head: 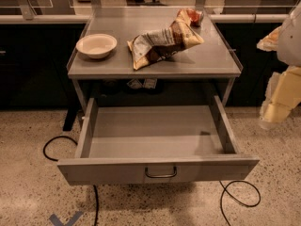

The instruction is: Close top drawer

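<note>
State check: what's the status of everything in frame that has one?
top drawer: open, pulled far out, nothing visible inside.
drawer handle: nothing touching it.
gripper: at the right edge of view, apart from the drawer.
bowl: upright on the tabletop, looks empty.
chip bag: lying crumpled on the tabletop.

No legible text (snack bags (164, 44) included)
</note>
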`<state>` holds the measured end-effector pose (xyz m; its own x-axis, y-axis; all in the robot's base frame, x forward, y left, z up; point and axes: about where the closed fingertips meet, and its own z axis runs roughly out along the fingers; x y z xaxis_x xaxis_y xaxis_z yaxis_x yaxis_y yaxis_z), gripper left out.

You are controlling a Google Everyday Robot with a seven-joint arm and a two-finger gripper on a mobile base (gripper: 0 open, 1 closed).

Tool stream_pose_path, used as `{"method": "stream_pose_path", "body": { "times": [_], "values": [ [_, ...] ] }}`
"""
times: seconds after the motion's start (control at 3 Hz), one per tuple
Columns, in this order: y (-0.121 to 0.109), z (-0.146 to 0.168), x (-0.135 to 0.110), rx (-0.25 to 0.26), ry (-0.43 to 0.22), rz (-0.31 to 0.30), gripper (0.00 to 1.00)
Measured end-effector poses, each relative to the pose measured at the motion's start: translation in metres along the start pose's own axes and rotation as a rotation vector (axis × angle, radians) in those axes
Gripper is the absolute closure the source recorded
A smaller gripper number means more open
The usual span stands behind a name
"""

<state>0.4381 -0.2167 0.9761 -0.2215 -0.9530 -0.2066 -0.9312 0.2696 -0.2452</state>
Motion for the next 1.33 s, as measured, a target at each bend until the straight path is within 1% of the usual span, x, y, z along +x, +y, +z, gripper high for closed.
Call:
{"method": "stream_pose_path", "body": {
  "times": [0.33, 0.67, 1.0, 1.33],
  "values": [
    [0.0, 0.0, 0.0, 0.002, -0.001, -0.001, 0.0],
    [0.004, 0.01, 0.005, 0.015, -0.007, -0.009, 0.0],
    [0.034, 0.044, 0.023, 0.043, -0.047, -0.052, 0.0],
    [0.071, 0.103, 0.045, 0.027, -0.11, -0.076, 0.0]
  ]
}}
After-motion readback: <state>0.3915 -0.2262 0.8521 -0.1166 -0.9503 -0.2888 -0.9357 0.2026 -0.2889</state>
